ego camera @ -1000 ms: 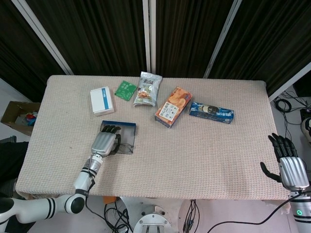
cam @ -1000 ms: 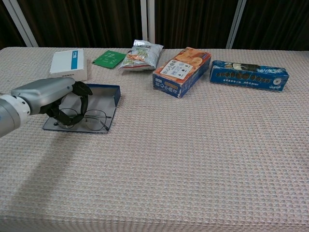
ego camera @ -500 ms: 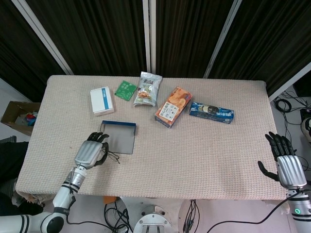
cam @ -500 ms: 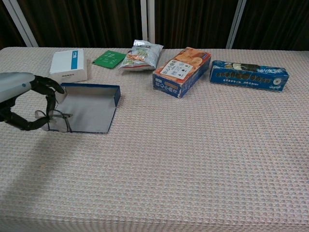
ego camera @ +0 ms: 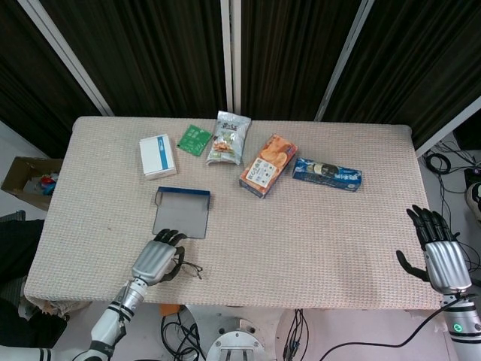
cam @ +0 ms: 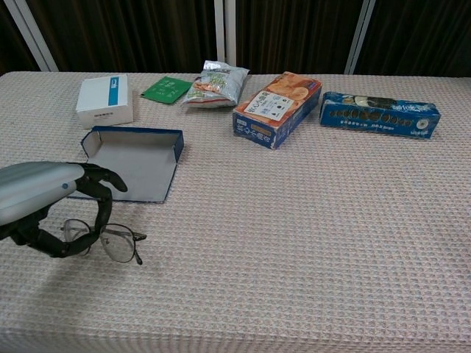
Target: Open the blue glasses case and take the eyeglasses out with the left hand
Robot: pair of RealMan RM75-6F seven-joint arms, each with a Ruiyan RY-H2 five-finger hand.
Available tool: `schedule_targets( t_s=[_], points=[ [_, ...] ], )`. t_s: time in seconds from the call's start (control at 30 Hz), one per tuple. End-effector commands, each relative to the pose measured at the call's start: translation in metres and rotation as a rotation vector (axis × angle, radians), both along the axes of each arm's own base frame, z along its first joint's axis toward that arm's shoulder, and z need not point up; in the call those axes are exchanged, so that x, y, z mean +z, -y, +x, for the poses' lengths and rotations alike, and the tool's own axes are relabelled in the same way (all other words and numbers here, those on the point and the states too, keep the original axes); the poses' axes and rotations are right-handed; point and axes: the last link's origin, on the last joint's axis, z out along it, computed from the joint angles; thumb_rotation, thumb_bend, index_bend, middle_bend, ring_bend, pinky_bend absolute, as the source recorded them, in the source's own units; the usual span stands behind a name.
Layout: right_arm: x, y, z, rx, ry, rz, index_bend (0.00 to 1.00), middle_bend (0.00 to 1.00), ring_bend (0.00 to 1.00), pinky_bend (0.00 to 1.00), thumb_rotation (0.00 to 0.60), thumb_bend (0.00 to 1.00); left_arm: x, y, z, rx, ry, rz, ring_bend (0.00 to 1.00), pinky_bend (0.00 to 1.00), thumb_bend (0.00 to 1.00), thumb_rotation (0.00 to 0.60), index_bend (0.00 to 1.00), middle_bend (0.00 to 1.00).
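Note:
The blue glasses case [ego camera: 182,213] [cam: 135,158] lies open and empty on the table's left half. My left hand [ego camera: 156,259] [cam: 40,202] is near the front edge, in front of the case, and holds the thin-framed eyeglasses [cam: 107,241] [ego camera: 188,266] with its curled fingers. The lenses stick out to the right of the hand, low over the cloth. My right hand [ego camera: 440,254] hovers open at the table's front right corner, fingers spread; only the head view shows it.
Along the back stand a white box [ego camera: 157,156], a green packet [ego camera: 194,139], a snack bag [ego camera: 228,138], an orange biscuit box [ego camera: 267,165] and a blue biscuit pack [ego camera: 327,174]. The table's front edge [ego camera: 225,299] runs just below my left hand.
My left hand has lifted the eyeglasses out of the case and drawn them back toward the front edge. The case now lies empty. The right hand has shifted only slightly.

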Motion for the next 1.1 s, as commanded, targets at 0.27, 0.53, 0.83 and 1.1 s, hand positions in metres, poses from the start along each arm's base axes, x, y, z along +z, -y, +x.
schedule_targets(
  t_s=[0.27,0.53,0.83,1.1],
  points=[
    [0.002,-0.002,-0.002,-0.012,-0.002,-0.006,0.0,0.06,0.0,0.0,0.6,0.28,-0.013,-0.005,0.016,-0.008,0.028,-0.008,0.09,0.11,0.18,0.6,0.16,0.09],
    [0.007,0.001,0.001,-0.007,-0.016,-0.002,0.0,0.06,0.0,0.0,0.6,0.28,0.048,-0.032,-0.009,0.079,0.114,0.318,0.09,0.11,0.07,0.6,0.13,0.1],
    [0.006,0.004,-0.002,-0.027,0.005,0.021,0.0,0.06,0.0,0.0,0.6,0.28,0.135,-0.047,-0.101,0.174,-0.1,0.576,0.09,0.11,0.07,0.6,0.19,0.14],
    [0.002,-0.002,-0.003,-0.017,0.023,0.028,0.0,0.07,0.0,0.01,0.6,0.28,0.166,0.013,-0.14,0.246,-0.131,0.584,0.09,0.11,0.07,0.6,0.19,0.14]
  ],
)
